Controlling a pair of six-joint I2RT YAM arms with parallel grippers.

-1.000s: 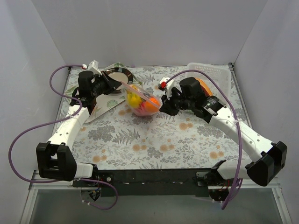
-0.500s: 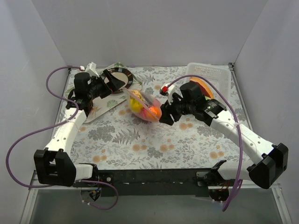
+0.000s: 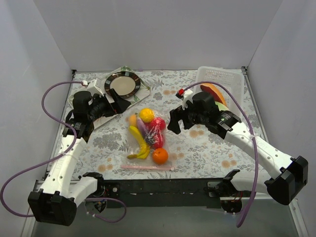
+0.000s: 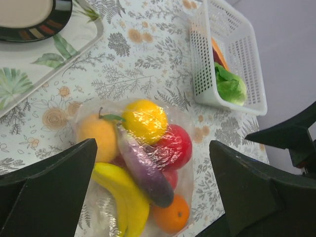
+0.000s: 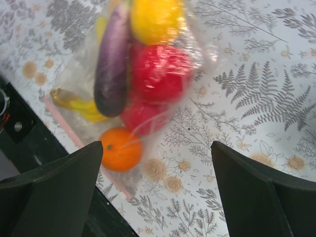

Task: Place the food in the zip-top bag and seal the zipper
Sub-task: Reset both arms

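Note:
The zip-top bag point(image 3: 148, 144) lies flat on the table's middle, its pale-pink zipper point(image 3: 146, 167) along the near edge. Inside it is food: a lemon point(image 3: 145, 115), red fruits point(image 3: 157, 124), an eggplant point(image 4: 144, 173), a banana point(image 3: 140, 148) and an orange point(image 3: 159, 156). My left gripper point(image 3: 117, 104) hangs open behind and left of the bag, touching nothing. Open too, my right gripper point(image 3: 174, 122) hovers at the bag's right, empty. In the right wrist view the orange point(image 5: 121, 148) lies beside the zipper point(image 5: 64, 126). Whether the zipper is pressed shut cannot be told.
A white slotted basket point(image 3: 233, 79) at the back right holds an orange piece and a green leafy piece point(image 4: 229, 88). A leaf-print tray point(image 3: 101, 118) with a dark-rimmed plate point(image 3: 123, 84) sits at the back left. Grey walls enclose three sides.
Both grippers opened and let go of the bag. It dropped from between them and now lies flat nearer the front edge. The left arm moved toward the front; the right arm barely moved.

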